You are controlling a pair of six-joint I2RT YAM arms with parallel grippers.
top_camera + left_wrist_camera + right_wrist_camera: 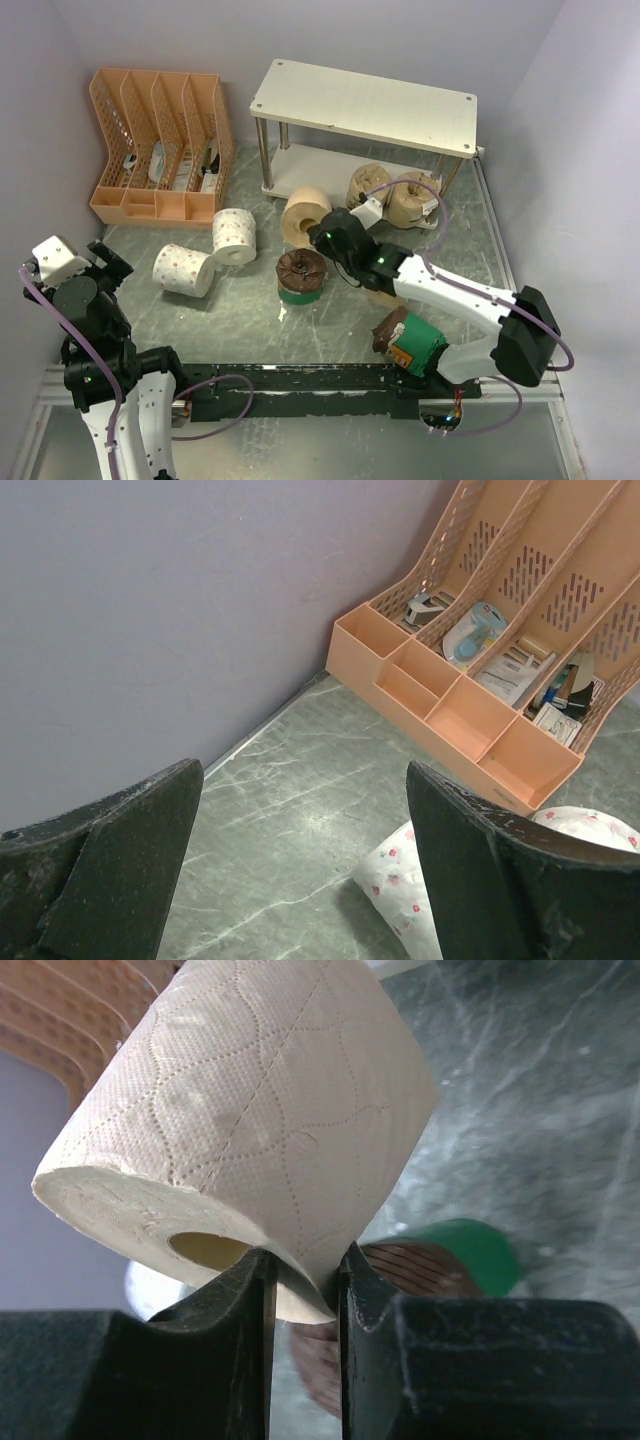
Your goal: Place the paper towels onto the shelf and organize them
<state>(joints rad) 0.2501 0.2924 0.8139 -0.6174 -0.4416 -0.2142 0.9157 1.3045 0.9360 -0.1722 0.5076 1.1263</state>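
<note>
Right wrist — right gripper [305, 1265] tight around wall of 1 beige roll [260, 1110]

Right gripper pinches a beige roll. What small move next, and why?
Probably carry the beige roll to the shelf, lower tier, left side: the right gripper is shut on its wall, two rolls already sit there, and that side looks free.

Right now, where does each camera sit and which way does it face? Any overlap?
Top external: above and behind the bases, looking down at the green marbled table; left arm and right arm show.
Left wrist: on the left arm, facing the orange slotted plastic file organizer; open left end effector frames it.
Right wrist: looks along the right end effector, shut on a beige paper towel roll.
Shared: top and right wrist both show that roll and a green-banded roll.
</note>
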